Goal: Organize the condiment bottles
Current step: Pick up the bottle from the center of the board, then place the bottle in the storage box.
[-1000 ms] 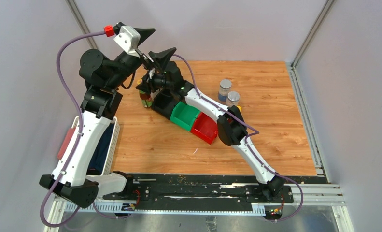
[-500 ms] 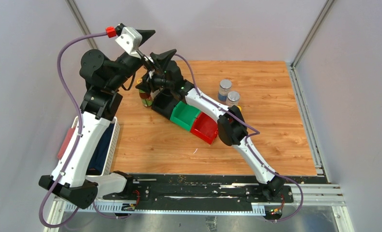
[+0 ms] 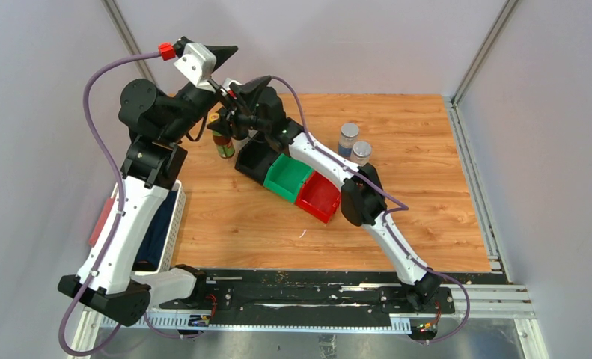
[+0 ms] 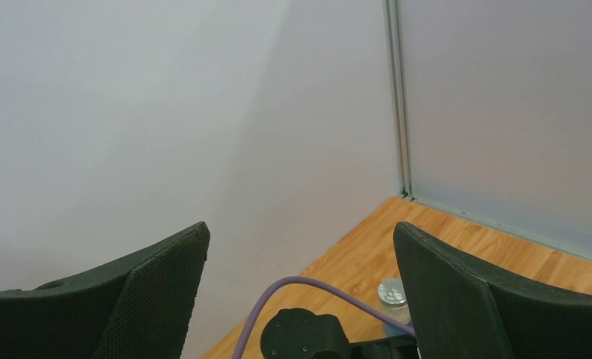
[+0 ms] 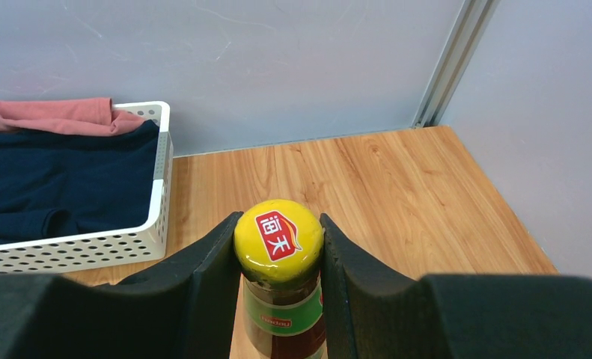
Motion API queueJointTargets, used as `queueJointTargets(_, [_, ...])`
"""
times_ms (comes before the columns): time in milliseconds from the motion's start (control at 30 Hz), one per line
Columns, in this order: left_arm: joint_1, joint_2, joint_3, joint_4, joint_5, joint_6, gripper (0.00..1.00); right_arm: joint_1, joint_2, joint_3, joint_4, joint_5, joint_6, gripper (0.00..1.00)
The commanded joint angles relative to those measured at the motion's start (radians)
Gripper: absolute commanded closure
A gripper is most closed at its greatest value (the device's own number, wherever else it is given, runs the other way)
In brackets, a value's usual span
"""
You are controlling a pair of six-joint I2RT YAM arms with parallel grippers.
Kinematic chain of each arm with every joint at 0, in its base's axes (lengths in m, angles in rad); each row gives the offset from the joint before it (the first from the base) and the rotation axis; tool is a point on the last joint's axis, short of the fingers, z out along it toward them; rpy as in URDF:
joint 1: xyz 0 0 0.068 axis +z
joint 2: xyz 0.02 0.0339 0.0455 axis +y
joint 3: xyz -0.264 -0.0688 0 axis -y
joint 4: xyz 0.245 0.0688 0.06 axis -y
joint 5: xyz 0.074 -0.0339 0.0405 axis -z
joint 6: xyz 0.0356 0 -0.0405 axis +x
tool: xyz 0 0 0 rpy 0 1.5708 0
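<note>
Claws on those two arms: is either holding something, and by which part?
The right claw grips a dark bottle by its yellow cap. The left claw is open and holds nothing.

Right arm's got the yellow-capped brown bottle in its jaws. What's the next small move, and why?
Probably lift it slightly and ease it toward the black bin. The right gripper has its jaws shut on the brown bottle just under its yellow cap, so the grip looks settled, and that bin sits close beside it. The left gripper is open and holds nothing.

Overhead and close right wrist share bottle (image 3: 222, 146) (image 5: 278, 250), seemingly.
</note>
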Motion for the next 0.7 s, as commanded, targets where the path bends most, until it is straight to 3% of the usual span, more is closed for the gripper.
queueJointTargets(0, [-0.012, -0.028, 0.029, -0.006, -0.006, 0.012, 0.00, 0.015, -0.109, 0.073, 0.120, -0.024, -0.016, 1.00])
queueJointTargets(667, [-0.015, -0.036, 0.024, -0.006, -0.006, 0.006, 0.00, 0.013, -0.217, -0.004, 0.077, -0.018, -0.107, 1.00])
